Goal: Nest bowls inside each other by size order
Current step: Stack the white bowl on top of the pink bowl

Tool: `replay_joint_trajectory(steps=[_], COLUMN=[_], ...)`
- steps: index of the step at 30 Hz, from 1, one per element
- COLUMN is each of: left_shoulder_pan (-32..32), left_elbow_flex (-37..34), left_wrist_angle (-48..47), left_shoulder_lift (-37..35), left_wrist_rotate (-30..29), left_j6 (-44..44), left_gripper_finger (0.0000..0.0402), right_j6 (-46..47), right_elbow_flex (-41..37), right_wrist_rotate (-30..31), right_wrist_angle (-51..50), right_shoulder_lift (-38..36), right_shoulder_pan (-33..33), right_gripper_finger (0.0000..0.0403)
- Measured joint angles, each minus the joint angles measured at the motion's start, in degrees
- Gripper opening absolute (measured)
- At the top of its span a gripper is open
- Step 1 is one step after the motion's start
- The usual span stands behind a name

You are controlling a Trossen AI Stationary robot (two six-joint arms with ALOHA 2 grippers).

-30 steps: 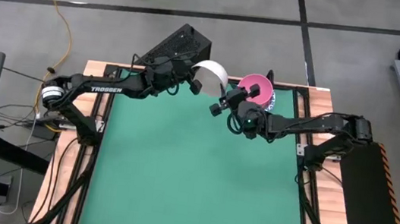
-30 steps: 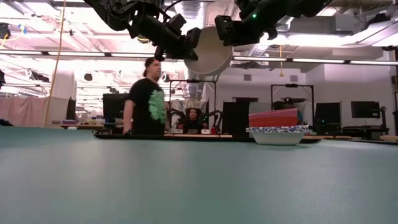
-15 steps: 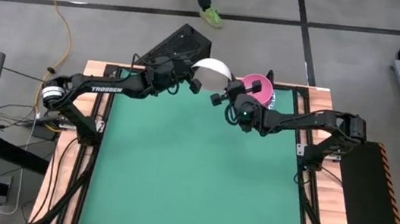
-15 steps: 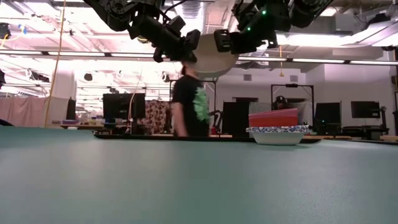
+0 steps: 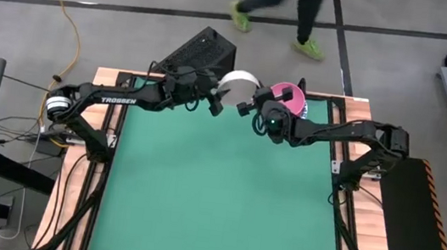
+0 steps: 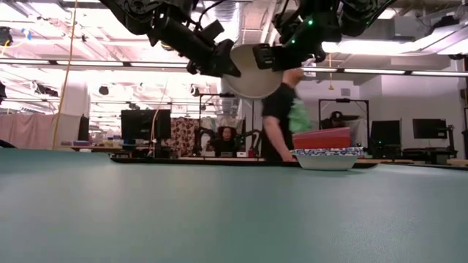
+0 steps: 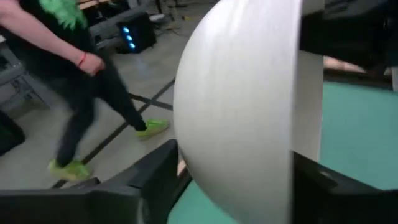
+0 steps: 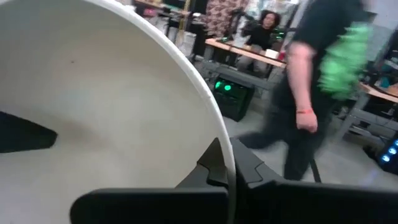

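A plain off-white bowl (image 5: pixel 238 82) hangs on its side in the air above the table's far edge, between my two grippers. My right gripper (image 5: pixel 249 107) is shut on it. My left gripper (image 5: pixel 214 104) stands open, one finger (image 7: pixel 149 180) outside the bowl's wall and one finger (image 7: pixel 329 186) on the inner side. A stack of bowls (image 5: pixel 287 100), pink and red on top of blue-patterned white ones (image 6: pixel 326 157), rests on the table at the far right. My right gripper pinches the off-white bowl's rim (image 8: pixel 225 163) between its two fingers, one inside the bowl and one outside. It comes level from the table's right side. The bowl is lifted clear, tipped on its side, its opening toward my right gripper. My left gripper's fingers stand on either side of the bowl's wall (image 7: pixel 249 155); whether either one touches it, I cannot tell.
A black box (image 5: pixel 201 52) stands just beyond the table's far edge behind my left arm. A person (image 5: pixel 285 4) walks past on the floor behind the table. The green mat (image 5: pixel 214 201) stretches out toward the near edge.
My right gripper has gone a little toward the table's far edge to the off-white bowl and shut on its rim. My left gripper, which held the bowl, has opened. The bowl stays in the air at about the same place. The person has walked rightward behind the table.
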Motion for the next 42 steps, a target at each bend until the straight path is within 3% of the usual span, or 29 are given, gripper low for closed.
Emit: replay_joint_trajectory(steps=[4, 8, 19, 26, 33, 42], left_shoulder_pan=[-0.1, 0.0, 0.0, -0.2, -0.6, -0.8], left_elbow_flex=[0.0, 0.0, 0.1, 0.1, 0.1, 0.1], left_wrist_angle=[-3.4, -4.6, -11.7, -17.9, -23.7, -27.4], left_shoulder_lift=[0.0, -0.1, -5.3, -9.6, -13.7, -16.9], left_wrist_rotate=[-0.4, -1.2, -1.5, -1.7, -1.1, 2.8], left_j6=[2.7, 4.9, 6.2, 7.7, 8.3, 5.6], left_gripper_finger=[0.026, 0.0276, 0.0279, 0.0279, 0.0279, 0.0279], right_j6=[1.1, 3.7, 16.8, 18.2, 19.4, 25.7], right_elbow_flex=[0.0, 0.0, 0.0, 0.0, 0.0, 0.0], right_wrist_rotate=[-0.8, -2.3, -21.5, -28.2, -28.9, -39.3], right_wrist_angle=[-2.6, -5.5, -21.7, -30.9, -40.8, -54.3], right_shoulder_lift=[0.1, 0.1, -5.7, -13.9, -24.1, -32.0], right_shoulder_pan=[-0.4, -1.0, -8.3, -12.6, -16.9, -25.1], right_gripper_finger=[0.0005, 0.0005, 0.0005, 0.0005, 0.0005, 0.0005])
